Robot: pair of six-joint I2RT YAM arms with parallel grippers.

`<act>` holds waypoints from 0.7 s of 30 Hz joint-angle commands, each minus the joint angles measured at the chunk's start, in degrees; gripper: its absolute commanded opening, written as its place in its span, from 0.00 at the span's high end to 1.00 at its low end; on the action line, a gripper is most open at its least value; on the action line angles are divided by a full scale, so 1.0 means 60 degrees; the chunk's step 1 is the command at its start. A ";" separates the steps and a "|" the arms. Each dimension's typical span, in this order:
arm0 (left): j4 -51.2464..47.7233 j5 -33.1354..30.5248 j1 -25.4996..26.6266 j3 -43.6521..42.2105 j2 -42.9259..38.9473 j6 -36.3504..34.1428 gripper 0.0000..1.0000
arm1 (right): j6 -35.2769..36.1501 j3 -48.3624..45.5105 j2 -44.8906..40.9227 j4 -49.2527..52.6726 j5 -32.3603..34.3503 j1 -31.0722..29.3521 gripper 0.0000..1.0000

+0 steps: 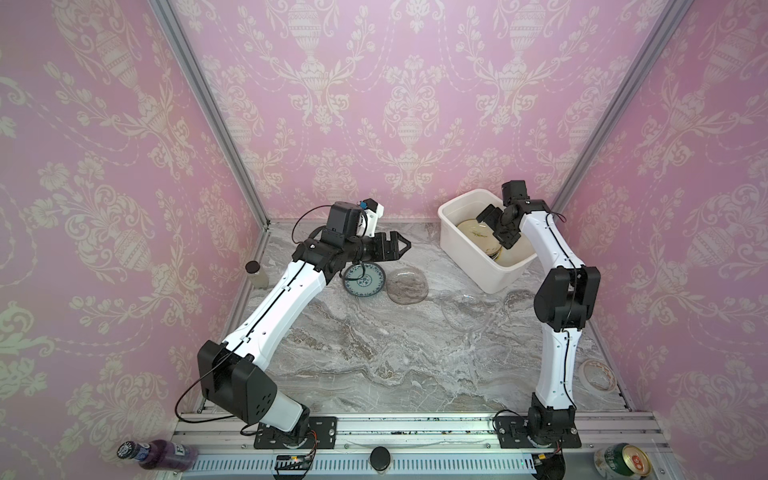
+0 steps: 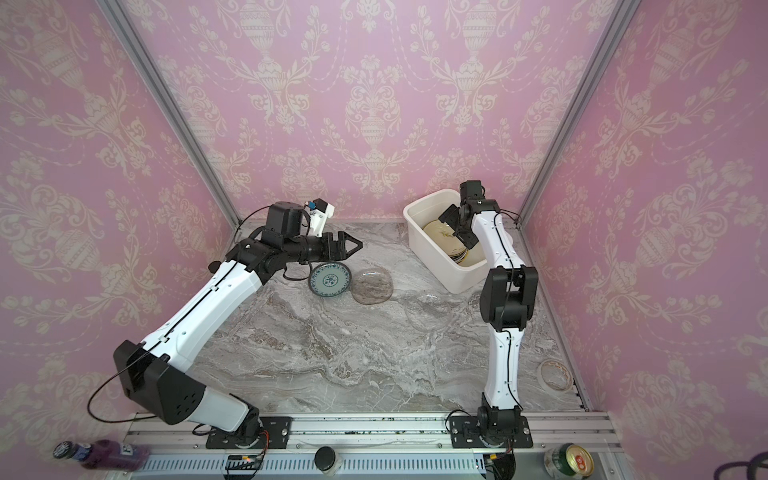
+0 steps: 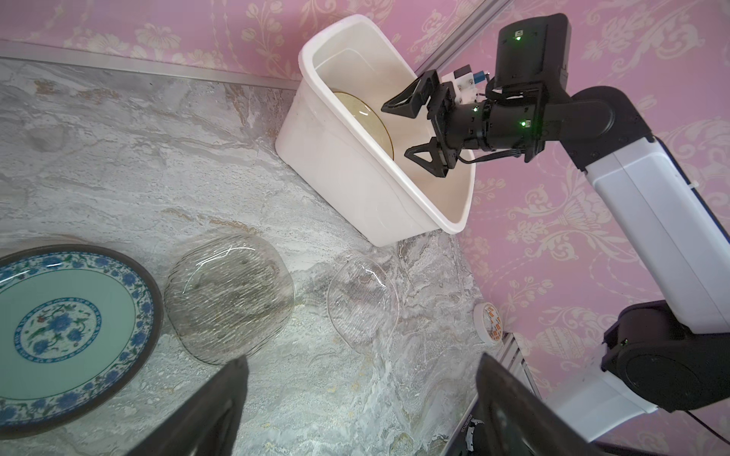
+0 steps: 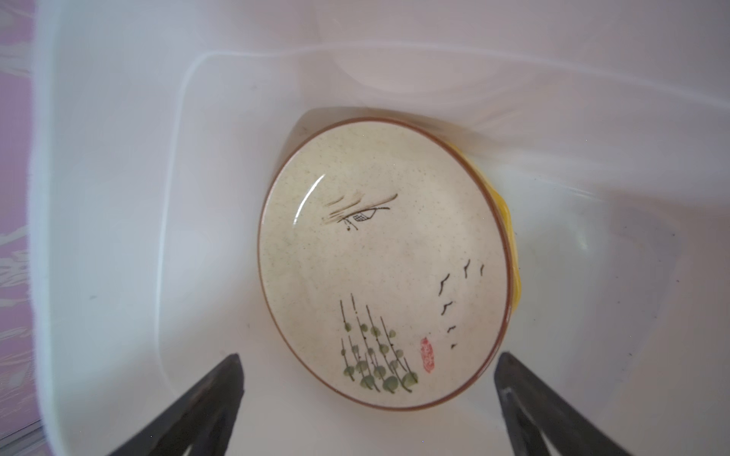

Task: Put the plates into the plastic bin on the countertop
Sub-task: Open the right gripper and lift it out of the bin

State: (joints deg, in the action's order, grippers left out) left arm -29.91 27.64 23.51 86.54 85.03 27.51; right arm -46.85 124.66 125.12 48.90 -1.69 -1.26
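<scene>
Partly done: some plates binned, three to go

Both claws stand wide and empty. The right claw (image 4: 369, 357) hangs inside the plastic bin (image 3: 335, 166). Straight below it a cream plate (image 4: 383, 260) lies on a yellow plate (image 4: 509, 237); whether more sit underneath I cannot tell. Below and ahead of the left claw (image 3: 362, 359), three plates lie on the worktop (image 1: 374, 353): a teal floral plate (image 3: 67, 327), a smoky glass plate (image 3: 229, 296) beside it, and a clear glass plate (image 3: 361, 300) farthest off. Those three look like all that is left.
</scene>
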 commanded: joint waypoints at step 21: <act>-0.4699 -0.1545 -0.1775 -0.0890 -0.2042 0.2508 0.13 | 0.3884 -0.8582 -0.8277 -0.3185 -0.1765 -0.4978 0.14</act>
State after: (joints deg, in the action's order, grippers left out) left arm -53.36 17.69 14.41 83.02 73.14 39.97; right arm -27.27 77.71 77.01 34.24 -11.88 -27.11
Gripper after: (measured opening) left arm 0.881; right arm 0.865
